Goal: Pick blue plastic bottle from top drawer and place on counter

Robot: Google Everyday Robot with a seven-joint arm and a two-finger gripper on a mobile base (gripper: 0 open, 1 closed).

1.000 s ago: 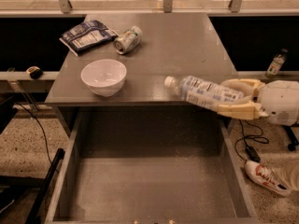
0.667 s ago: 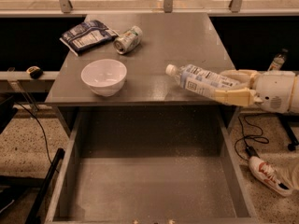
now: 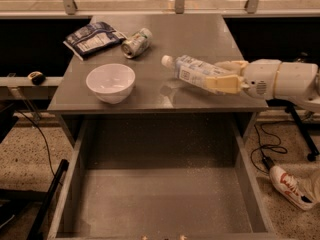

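The blue plastic bottle (image 3: pixel 192 73), clear with a white cap and pale label, lies tilted in the air just above the right part of the counter (image 3: pixel 165 44), cap pointing left. My gripper (image 3: pixel 224 75) reaches in from the right and is opening around the bottle's base end, one cream finger above and one below. The top drawer (image 3: pixel 160 194) stands pulled open below the counter, its speckled floor bare.
A white bowl (image 3: pixel 110 82) sits near the counter's front left. A metal can (image 3: pixel 137 42) lies on its side behind it, beside a dark snack bag (image 3: pixel 93 38). A cable and a shoe (image 3: pixel 290 186) lie on the floor at right.
My gripper has carried the bottle away from the counter's front edge, further over the counter's right side. The drawer, bowl, can and bag have not moved.
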